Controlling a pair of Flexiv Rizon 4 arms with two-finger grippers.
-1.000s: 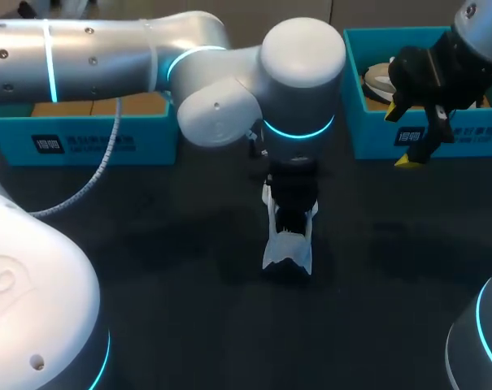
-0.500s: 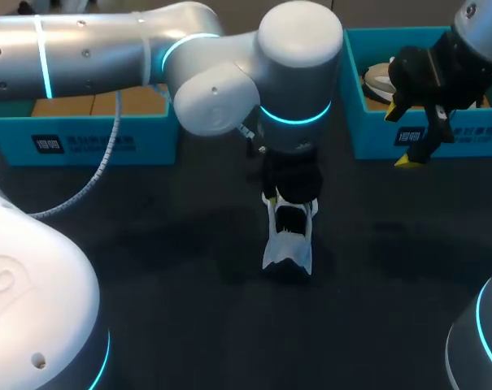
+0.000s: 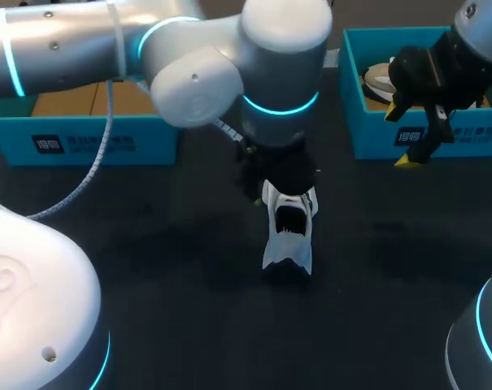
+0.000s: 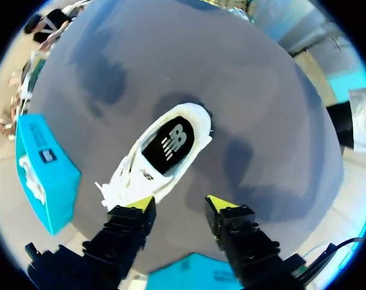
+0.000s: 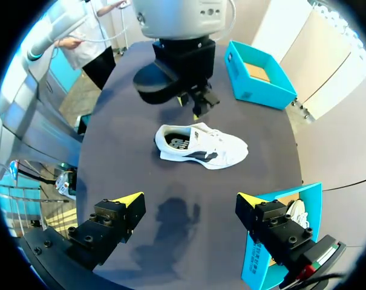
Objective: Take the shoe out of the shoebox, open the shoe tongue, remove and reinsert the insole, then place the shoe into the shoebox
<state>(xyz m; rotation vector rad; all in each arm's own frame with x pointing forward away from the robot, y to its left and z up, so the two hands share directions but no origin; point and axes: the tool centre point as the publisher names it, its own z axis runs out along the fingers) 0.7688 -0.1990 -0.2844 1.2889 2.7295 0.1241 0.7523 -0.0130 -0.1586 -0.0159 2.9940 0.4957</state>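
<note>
Shoe (image 4: pixel 164 151) out on table (image 3: pixel 148 268), long axis running away from left gripper (image 4: pixel 183 203): front end just ahead of its fingertips, heel farther. Left fingers spread, empty. Right gripper (image 5: pixel 189 202) spread, empty, well apart by shoebox (image 3: pixel 367 134). Left is nearer.

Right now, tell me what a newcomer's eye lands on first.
A white shoe lies in the middle of the dark table, with the left end effector open close above one end. The right end effector hangs open beside the blue right box, which holds a second shoe.
</note>
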